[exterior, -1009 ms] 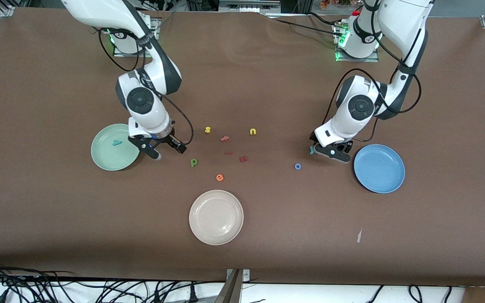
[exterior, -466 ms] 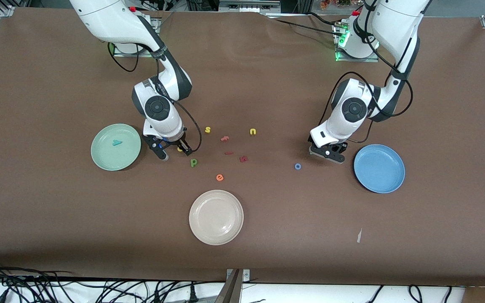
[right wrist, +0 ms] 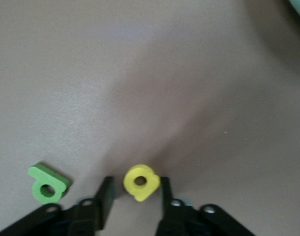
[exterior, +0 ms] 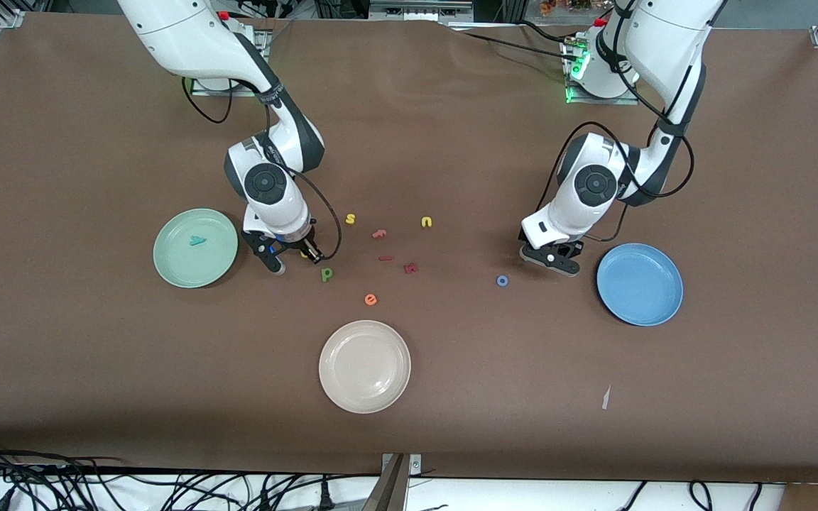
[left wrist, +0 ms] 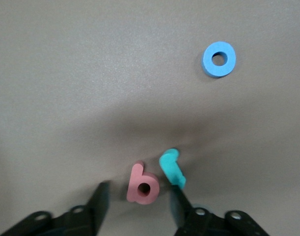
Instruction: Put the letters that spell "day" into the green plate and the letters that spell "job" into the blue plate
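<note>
Teal y (exterior: 197, 240) already sits in the smooth green plate (exterior: 167, 273), toward the right arm's end from the cream plate (exterior: 324, 369). Right gripper (exterior: 295, 262) is down on the desk (exterior: 96, 390), fingers apart on either side of the chunky foam yellow a (right wrist: 140, 182), with the green d (exterior: 326, 274) just beside it. Toward the left arm's end from the cream plate, the left gripper (exterior: 552, 261) straddles the pink b (left wrist: 142, 184), with the teal j (left wrist: 172, 167) at one fingertip, but isn't clamped. The blue o (exterior: 502, 280) ring lies near it, about a plate's width from the glossy blue plate (exterior: 672, 298). Lots of open brown desk all round.
</note>
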